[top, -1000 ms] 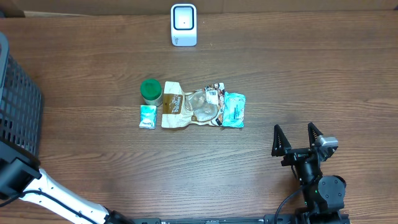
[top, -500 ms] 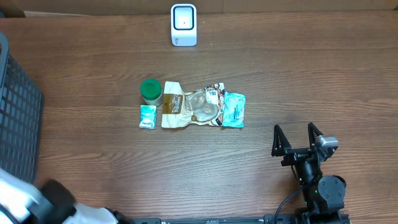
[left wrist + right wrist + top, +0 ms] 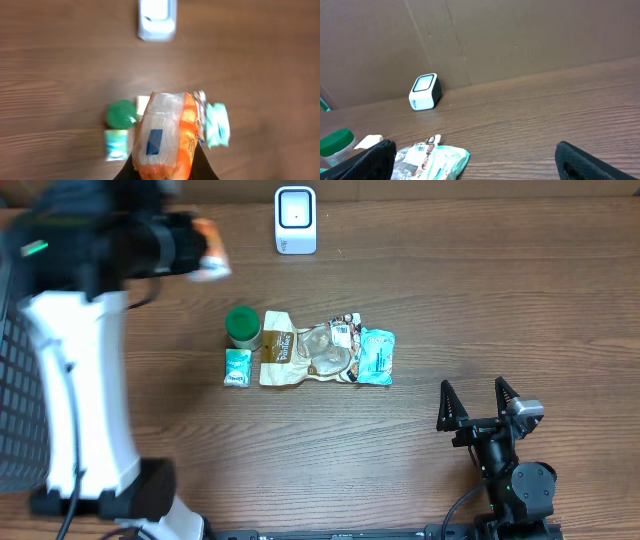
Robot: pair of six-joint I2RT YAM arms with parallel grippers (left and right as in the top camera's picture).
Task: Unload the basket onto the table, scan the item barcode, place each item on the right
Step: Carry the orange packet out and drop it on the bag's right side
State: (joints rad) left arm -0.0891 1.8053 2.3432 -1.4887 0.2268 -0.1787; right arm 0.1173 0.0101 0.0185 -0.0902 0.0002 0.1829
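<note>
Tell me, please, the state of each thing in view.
Left gripper, shut on orange-and-clear plastic packet.
Right gripper, open, empty.
White box-shaped scanner, standing.
Green-lidded round jar, upright, capped.
Crumpled tan pouch, lying flat.
Teal plastic packet, lying flat.

Right gripper (image 3: 475, 150): its two black fingers (image 3: 367, 162) sit at the lower corners of the frame, jaws spread wide. The wooden table (image 3: 545, 110) runs back to a brown cardboard wall (image 3: 520, 35). The scanner (image 3: 425, 92), white with a dark side, stands on the table close to the wall, left of centre. Lower left: green-lidded jar (image 3: 335, 141), cut by the frame edge. Just right of it, the corner of a tan packet (image 3: 368, 141). Next comes a crumpled packet with a printed label (image 3: 420, 147), lying against a teal-and-white packet (image 3: 445, 159). The left finger hides the near ends of these packets.
</note>
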